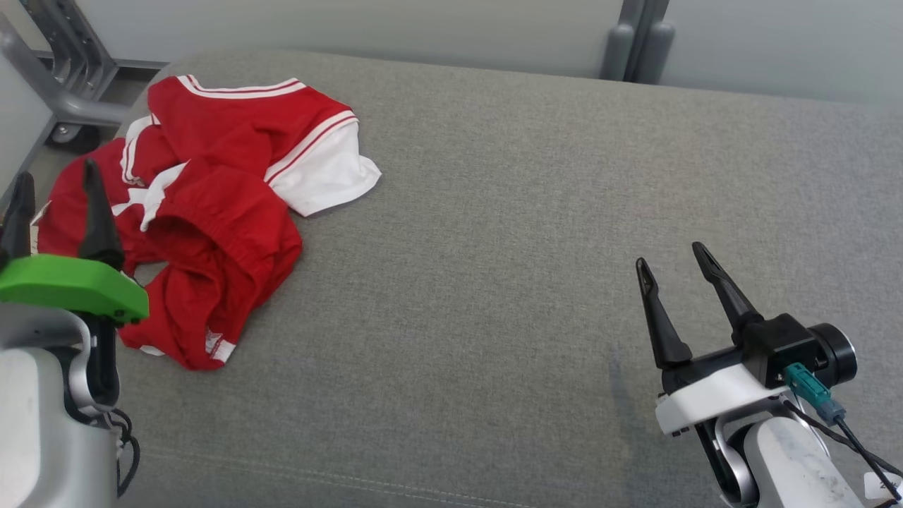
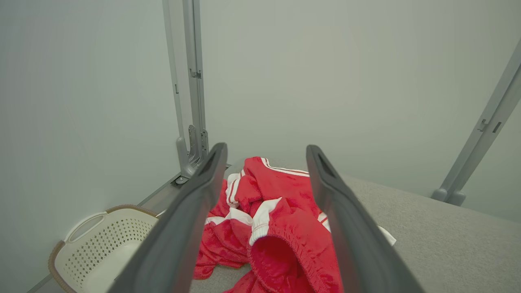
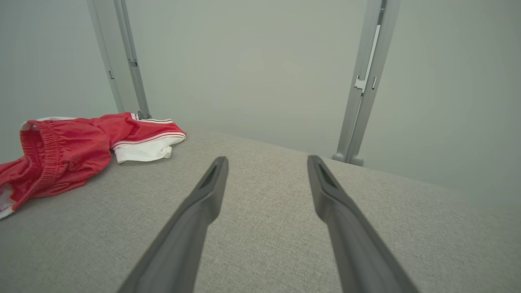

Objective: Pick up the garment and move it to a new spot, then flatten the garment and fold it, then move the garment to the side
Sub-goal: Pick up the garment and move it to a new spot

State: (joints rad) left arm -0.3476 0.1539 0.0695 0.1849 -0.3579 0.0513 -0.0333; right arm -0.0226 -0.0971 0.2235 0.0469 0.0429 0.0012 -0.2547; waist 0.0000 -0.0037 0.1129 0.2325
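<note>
Garment: a red garment (image 1: 211,212) with white stripes and white panels is seen lying crumpled on the counter (image 1: 494,247), not spread flat.
Place of the garment: it is found at the far left part of the counter, close to the left edge and to the back corner. The wide grey middle separates it from the right arm.
Folds: an elastic waistband (image 1: 233,226) is turned up and stands open in the middle of the heap. A white panel sticks out flat toward the right side.
Counter: it is covered with a grey woven cloth, and a seam runs along the near edge.
Left gripper: the left gripper (image 1: 56,173) is held at the left edge of the counter, just beside the near left part of the garment. A green cover (image 1: 70,286) is mounted under the fingers.
Left jaws: they are released and spread wide. Nothing is grasped. In the left wrist view the garment (image 2: 281,228) is seen between the two fingers of the left gripper (image 2: 266,150), but whether it is touched cannot be told.
Right gripper: the right gripper (image 1: 670,254) is held over the bare cloth at the near right, well apart from the garment (image 3: 69,150). A teal plug (image 1: 811,391) is fitted at the wrist.
Right jaws: they are released and wide apart, and grey cloth is seen between the fingers of the right gripper (image 3: 267,159).
Surroundings: a pale wall (image 3: 252,61) and grey metal posts (image 3: 366,81) are seen behind the counter. A white laundry basket (image 2: 110,240) is placed on the floor beside the left end.
</note>
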